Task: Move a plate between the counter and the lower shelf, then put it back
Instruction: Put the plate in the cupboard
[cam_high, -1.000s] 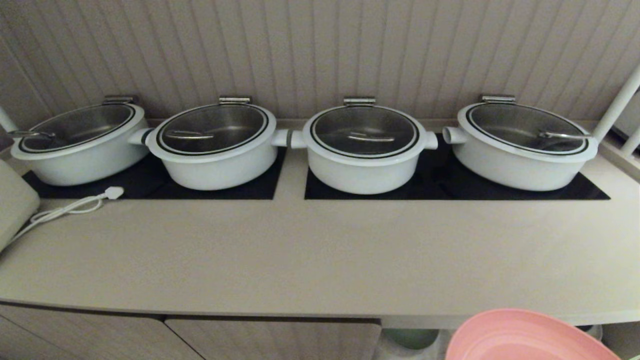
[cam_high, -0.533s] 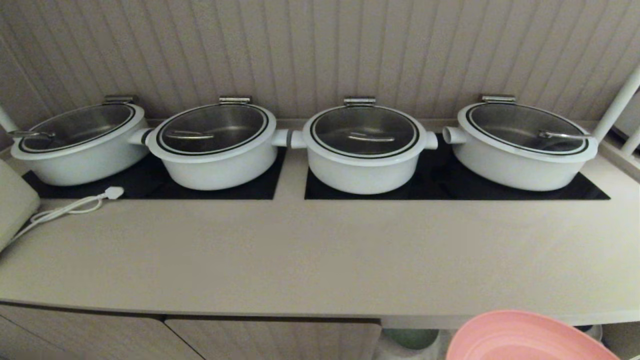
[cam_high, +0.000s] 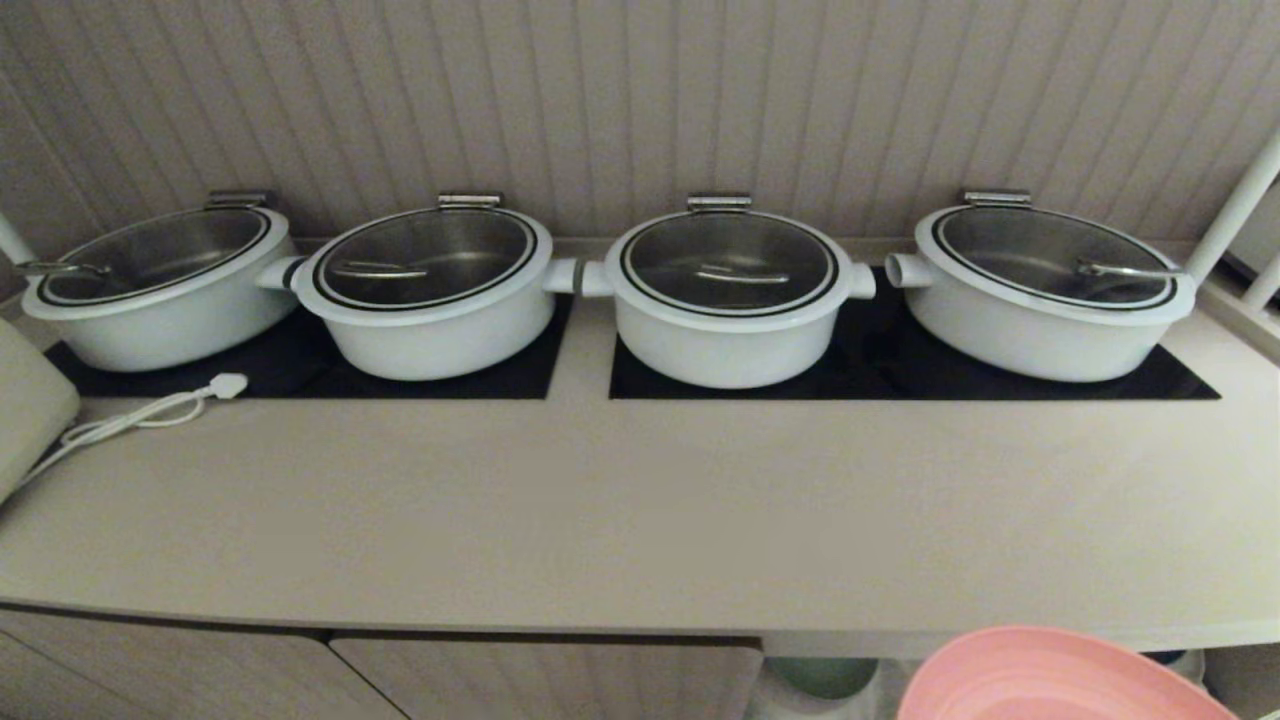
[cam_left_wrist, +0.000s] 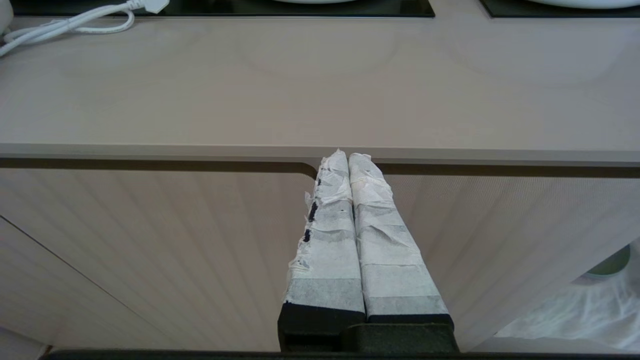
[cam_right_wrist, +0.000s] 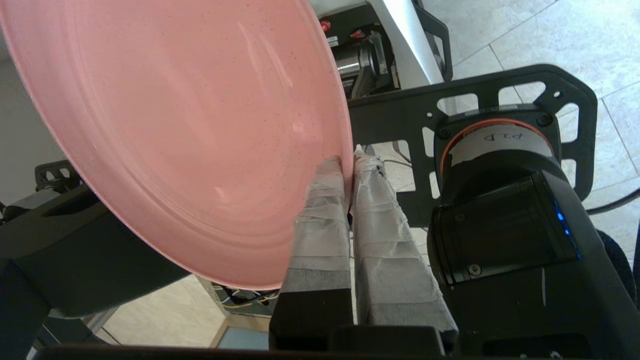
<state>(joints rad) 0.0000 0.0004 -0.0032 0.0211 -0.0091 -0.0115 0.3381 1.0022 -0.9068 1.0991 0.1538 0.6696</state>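
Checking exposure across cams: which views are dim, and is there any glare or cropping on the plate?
Head view: dim and warm, soft reflections on the pot lids, the plate cropped at the lower edge. Left wrist view: bright and even, the counter without glare. Right wrist view: bright, small glossy highlights on the plate, its rim pinched by the right gripper's fingers.

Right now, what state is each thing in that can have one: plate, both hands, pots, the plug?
plate: off the counter, tilted, its rim pinched by the right hand.
right hand: shut on the plate's rim.
left hand: shut, empty, in front of the cabinet doors below the counter edge.
four white pots: glass lids down, standing on the black hob panels.
white plug: unplugged, lying on the counter.
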